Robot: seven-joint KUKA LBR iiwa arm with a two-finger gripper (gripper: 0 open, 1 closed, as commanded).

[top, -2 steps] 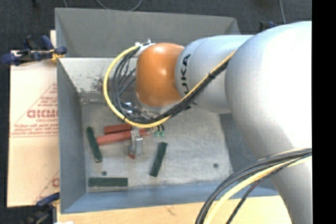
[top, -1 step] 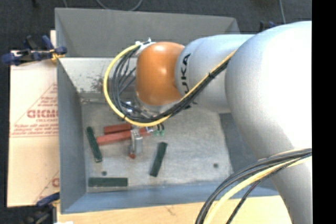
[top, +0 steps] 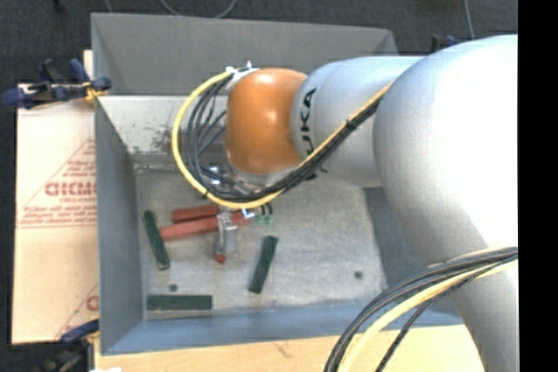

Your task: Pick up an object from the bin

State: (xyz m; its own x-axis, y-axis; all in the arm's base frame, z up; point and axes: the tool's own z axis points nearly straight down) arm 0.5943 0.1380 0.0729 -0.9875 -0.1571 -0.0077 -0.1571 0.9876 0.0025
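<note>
My gripper [top: 226, 236] hangs below the arm's orange cover, low over the middle of the bin floor. Its metal tip stands right at the right-hand ends of two red bars [top: 190, 223], which lie side by side in a narrow V pointing left. Whether it touches them I cannot tell. A dark green bar [top: 261, 264] lies slanted just to the right of the gripper. Another green bar [top: 157, 240] lies to the left of the red ones.
A third green bar [top: 179, 302] lies flat along the bin's front wall at the left. Small dark specks [top: 357, 276] dot the floor. The arm and its looped cables cover the back and right of the bin.
</note>
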